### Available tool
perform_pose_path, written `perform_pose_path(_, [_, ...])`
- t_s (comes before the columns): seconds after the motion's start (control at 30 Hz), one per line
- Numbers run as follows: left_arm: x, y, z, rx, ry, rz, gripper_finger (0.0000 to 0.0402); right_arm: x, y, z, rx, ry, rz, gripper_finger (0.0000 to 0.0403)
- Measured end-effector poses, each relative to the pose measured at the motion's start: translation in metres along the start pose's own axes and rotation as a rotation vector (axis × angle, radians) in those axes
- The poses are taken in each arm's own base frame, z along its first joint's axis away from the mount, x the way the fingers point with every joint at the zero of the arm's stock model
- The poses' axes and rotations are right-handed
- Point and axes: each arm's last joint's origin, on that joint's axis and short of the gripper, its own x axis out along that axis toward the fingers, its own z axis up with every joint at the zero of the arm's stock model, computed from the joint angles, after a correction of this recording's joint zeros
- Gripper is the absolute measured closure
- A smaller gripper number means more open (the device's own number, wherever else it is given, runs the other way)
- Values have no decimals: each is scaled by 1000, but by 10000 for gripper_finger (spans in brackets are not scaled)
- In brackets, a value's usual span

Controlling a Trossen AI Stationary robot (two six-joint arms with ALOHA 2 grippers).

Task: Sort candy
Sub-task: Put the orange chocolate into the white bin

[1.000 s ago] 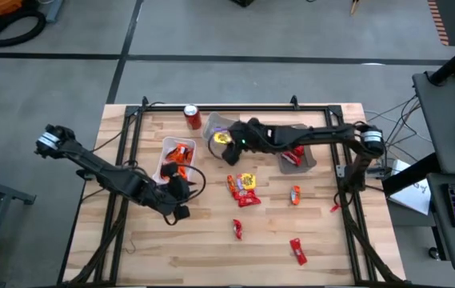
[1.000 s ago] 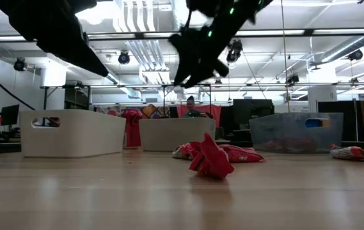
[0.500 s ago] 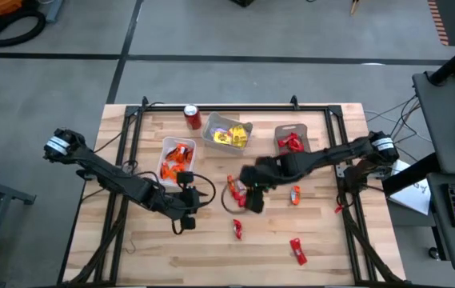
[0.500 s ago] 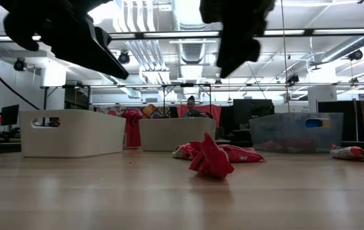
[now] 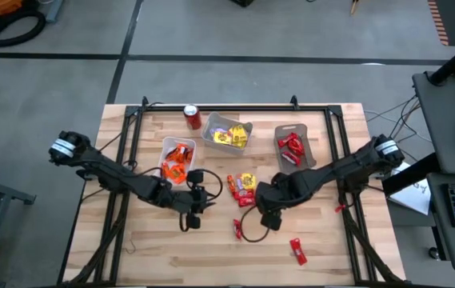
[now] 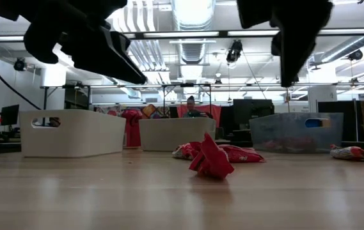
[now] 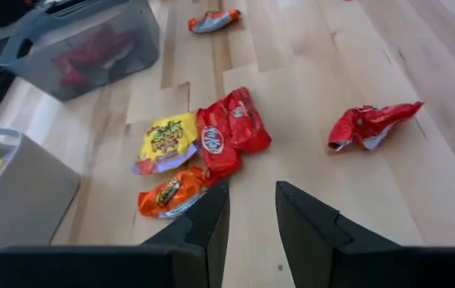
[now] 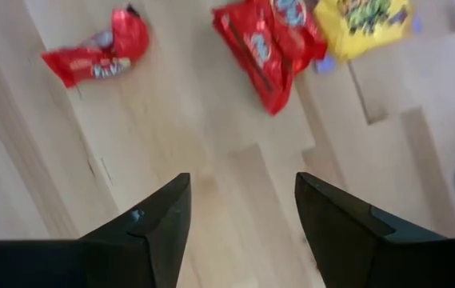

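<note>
In the high view, both arms reach toward the middle of the wooden table (image 5: pixel 323 248). The left gripper (image 5: pixel 194 214) sits left of center, its fingers a little apart and holding nothing. The right gripper (image 5: pixel 269 221) sits just right of center, its fingers wide apart and holding nothing too.

Between them, a bit lower, lies 1 red candy (image 5: pixel 237 230). Above it sits a small bunch of red, yellow and orange candies (image 5: pixel 241 184). Another red candy (image 5: pixel 298 250) lies at the lower right.

3 bins stand near the top of the table: 1 with orange candies (image 5: pixel 176 159), 1 with yellow candies (image 5: pixel 227 134), and 1 with red candies (image 5: pixel 293 147). A red soda can (image 5: pixel 193 117) stands at the upper left of the bins.
</note>
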Motion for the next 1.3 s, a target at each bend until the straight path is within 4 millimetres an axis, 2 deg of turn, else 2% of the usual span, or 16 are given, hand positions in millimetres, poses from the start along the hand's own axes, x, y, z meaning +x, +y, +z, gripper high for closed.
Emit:
perform_pose_path(0.17, [8,5,-1,26,-1,2,299,5,4,-11,-16,29,-15,178])
perform_pose_path(0.43, [28,11,-5,80,-7,38,219,0,-1,-28,-70,93,-120,172])
perform_pose_path(0.63, [49,8,-13,114,-13,48,181,-12,-11,-40,7,38,-156,174])
perform_pose_path(0.87, [67,9,-25,189,12,59,177,-26,-24,-55,81,-68,-177,176])
perform_pose_path(1.1, [89,26,-35,184,9,43,183,-26,-37,-66,102,-163,-142,177])
perform_pose_path(1.3, [99,39,-40,162,-17,30,193,-25,-48,-75,111,-194,-170,177])
